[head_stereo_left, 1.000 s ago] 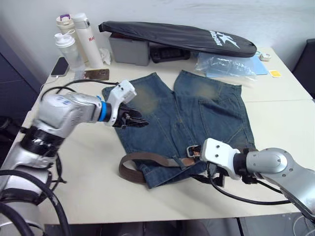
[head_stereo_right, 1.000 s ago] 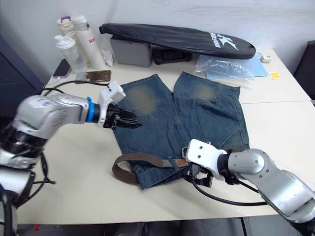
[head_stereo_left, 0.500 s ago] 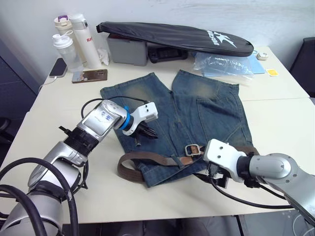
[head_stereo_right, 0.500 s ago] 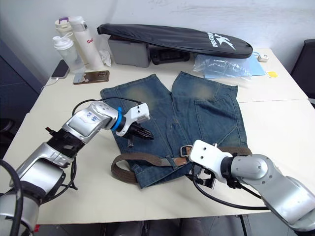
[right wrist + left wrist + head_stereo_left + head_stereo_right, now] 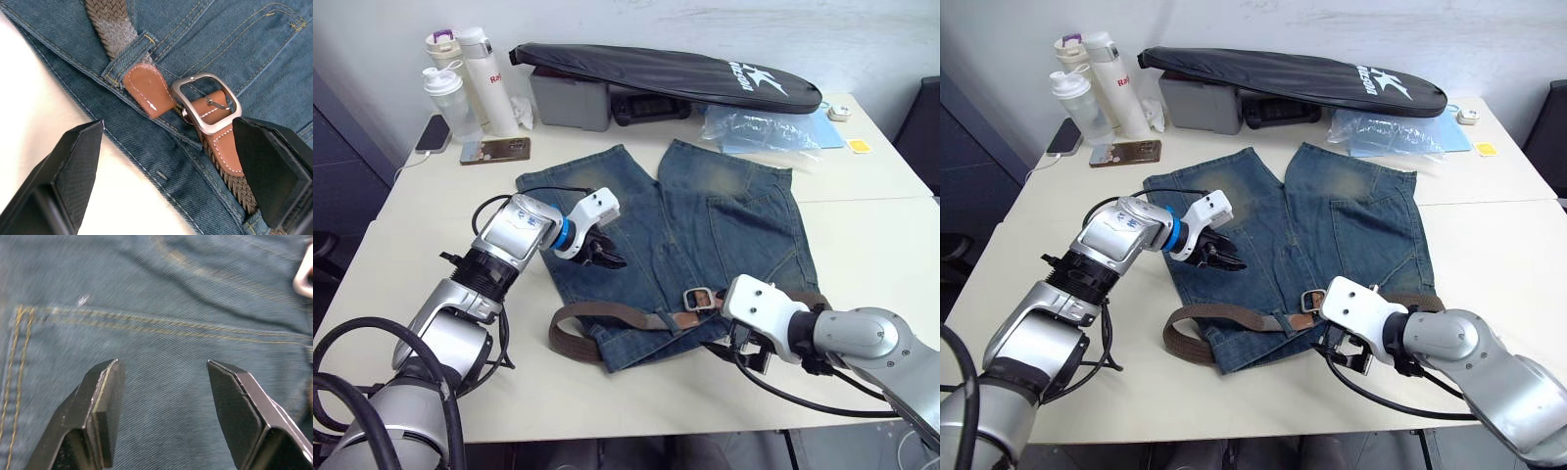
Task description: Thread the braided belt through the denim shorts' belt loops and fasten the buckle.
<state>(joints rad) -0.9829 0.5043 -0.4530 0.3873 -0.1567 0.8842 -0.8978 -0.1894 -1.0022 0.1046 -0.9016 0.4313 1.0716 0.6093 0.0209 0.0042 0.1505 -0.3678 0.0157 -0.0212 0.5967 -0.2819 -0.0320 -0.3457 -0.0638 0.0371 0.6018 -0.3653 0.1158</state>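
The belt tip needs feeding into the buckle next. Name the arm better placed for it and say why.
Right. The right gripper hangs open at the waistband with the buckle and the belt tip between its jaws. The left gripper sits open over the shorts leg, away from the buckle.

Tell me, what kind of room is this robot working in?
Probably an office or lab workroom, not a home: a plain pale table against a bare wall, with drink bottles, a phone and a long black zipped bag pushed behind the denim shorts.

Brown braided belt (image 5: 607, 315) lies threaded along flat denim shorts' (image 5: 705, 235) waistband, buckle (image 5: 207, 104) unfastened.
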